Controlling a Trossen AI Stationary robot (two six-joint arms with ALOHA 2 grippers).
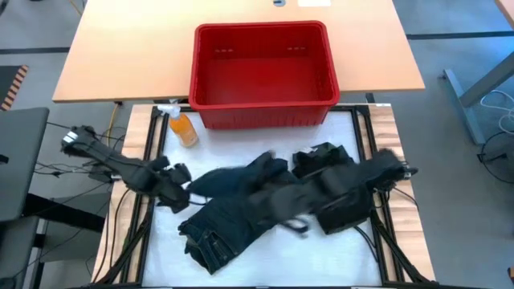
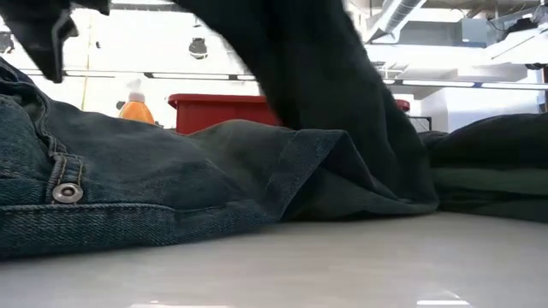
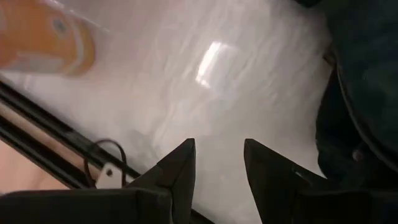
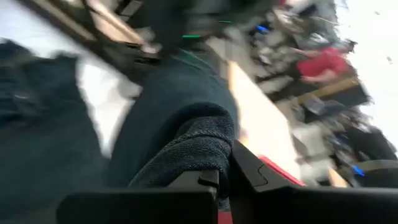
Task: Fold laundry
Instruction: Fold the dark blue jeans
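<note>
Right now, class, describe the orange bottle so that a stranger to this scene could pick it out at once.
Find the big red basket at the table's far side. Just off its front left corner, on the white mat's edge, stands the orange bottle with a white spray top. It is the only small, bright, hard thing; everything else nearby is dark cloth, like the jeans.

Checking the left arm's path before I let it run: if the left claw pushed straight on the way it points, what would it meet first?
Probably the bare white table top: the open left claw aims at it, between the orange bottle and the jeans. Depth is unclear.
</note>
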